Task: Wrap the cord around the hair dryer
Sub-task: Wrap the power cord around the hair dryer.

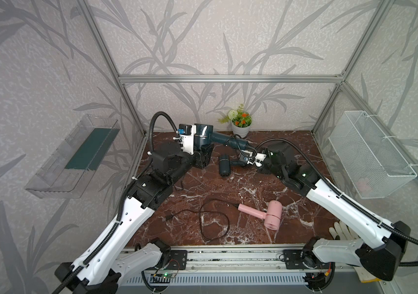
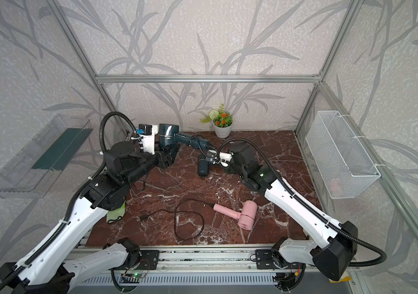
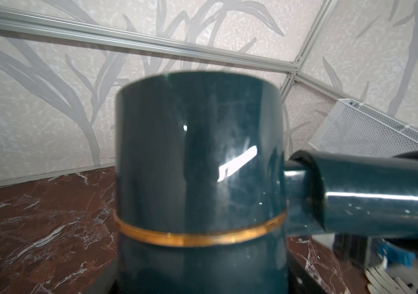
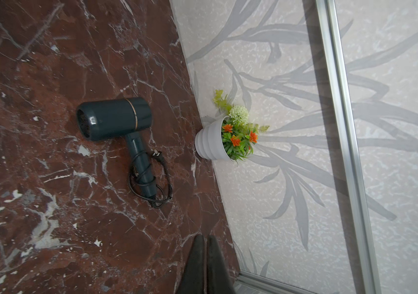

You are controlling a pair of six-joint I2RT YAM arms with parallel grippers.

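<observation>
Right wrist view shows my right tool [image 4: 204, 238] pressed together, empty; my left tool [image 1: 203, 150] clamps the dark dryer [image 1: 203, 132] raised above the bench's [image 1: 228, 193] back, cord [image 1: 241, 146] seemingly mostly wound, pink dryer [image 1: 272, 216] unwrapped.

Flower pot [image 1: 240, 130], wire basket [image 1: 370, 152], clear shelf [image 1: 58, 178]

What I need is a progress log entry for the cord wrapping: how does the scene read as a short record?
left gripper: jaws around upright barrel of held teal dryer
right gripper: jaws shut, nothing seen between them
second teal dryer: lying on table, wound cord on handle
pink dryer: lying near front, loose cord looped on table, unwrapped
</observation>
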